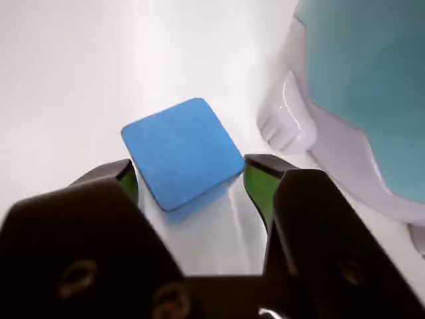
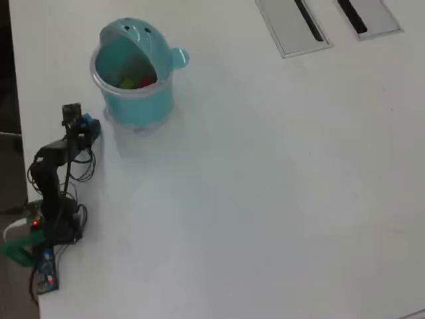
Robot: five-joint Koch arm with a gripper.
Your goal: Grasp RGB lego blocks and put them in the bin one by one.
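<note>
In the wrist view the blue block [image 1: 180, 151] sits between the two black jaws of the hand [image 1: 189, 174]. The jaws stand on either side of it, the left one against its lower left edge and the right one just off its right corner. Green pads [image 1: 257, 185] line the inner faces of the jaws. The block looks tilted, one corner pointing up in the frame, with white table [image 1: 80, 73] showing behind it and beneath it. Whether the hand grips the block or merely brackets it, I cannot tell: a thin gap seems to show on the right side.

To the right in that view, close by, the bin [image 1: 372, 86] fills the corner: teal wall above, pale translucent base below, with a ribbed pale tab sticking out toward the block.

In the overhead view the arm [image 2: 53, 179] stands at the left edge of the table [image 2: 265, 199], reaching up the frame. The hand [image 2: 85, 126] is just left of and below the bin [image 2: 136, 100], with a spot of blue [image 2: 90, 126] at its tip. The bin stands upright near the top left, hood at the back, knob on its right side. Inside its open mouth lie a red block [image 2: 145, 82] and a yellow-green block [image 2: 126, 83], side by side. Two grey panels [image 2: 292, 26] with dark slots are set in the table top at the upper right.
</note>
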